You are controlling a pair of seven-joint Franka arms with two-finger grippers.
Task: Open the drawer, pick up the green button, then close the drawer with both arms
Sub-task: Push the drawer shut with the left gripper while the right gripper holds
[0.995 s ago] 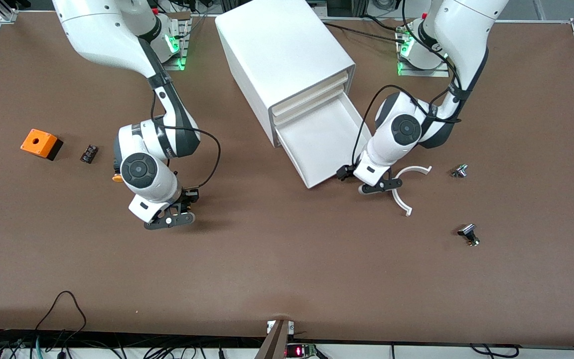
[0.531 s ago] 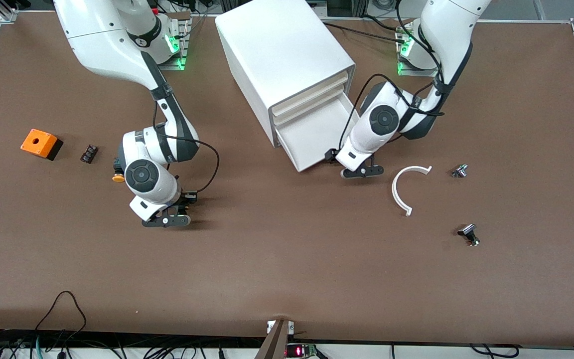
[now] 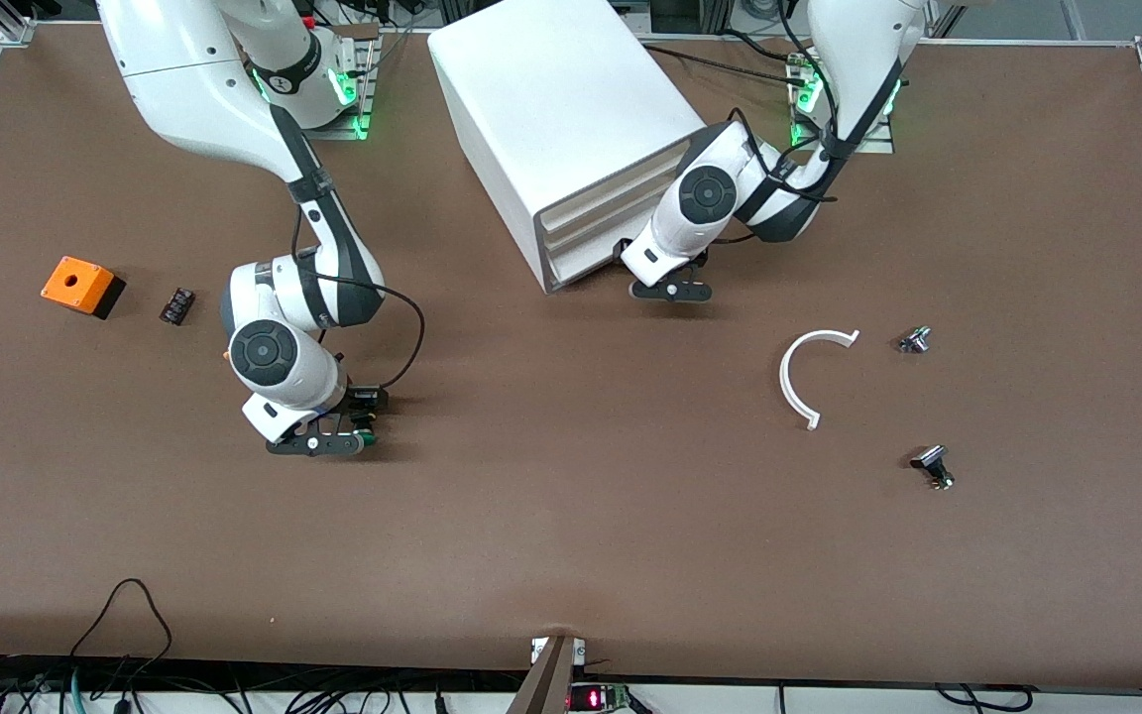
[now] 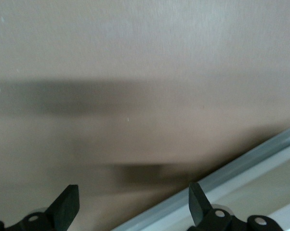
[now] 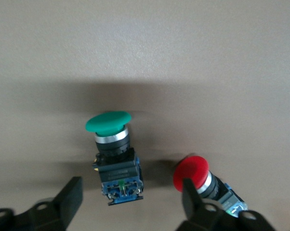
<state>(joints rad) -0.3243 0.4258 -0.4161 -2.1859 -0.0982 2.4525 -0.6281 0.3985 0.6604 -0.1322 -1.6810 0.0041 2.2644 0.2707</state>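
Note:
The drawer (image 3: pixel 586 260), lowest of three in the white cabinet (image 3: pixel 571 109), is pushed in flush with the grey-edged front. My left gripper (image 3: pixel 670 290) is open and empty just in front of it; the left wrist view shows the gripper (image 4: pixel 133 204) over bare table, beside the cabinet's grey edge (image 4: pixel 241 168). The green button (image 5: pixel 112 151) lies on its side on the table. My right gripper (image 3: pixel 318 443) is low over it and open (image 5: pixel 130 197), fingers either side of its black body, not touching.
A red-capped button (image 5: pixel 197 175) lies right beside one right finger. An orange box (image 3: pixel 80 286) and a small black part (image 3: pixel 177 304) lie toward the right arm's end. A white curved piece (image 3: pixel 842 338) and two small metal parts (image 3: pixel 915 340) (image 3: pixel 931 466) lie toward the left arm's end.
My left gripper has pushed the open drawer in until it shut. My right gripper has shifted a little toward the right arm's end, staying low over the table.

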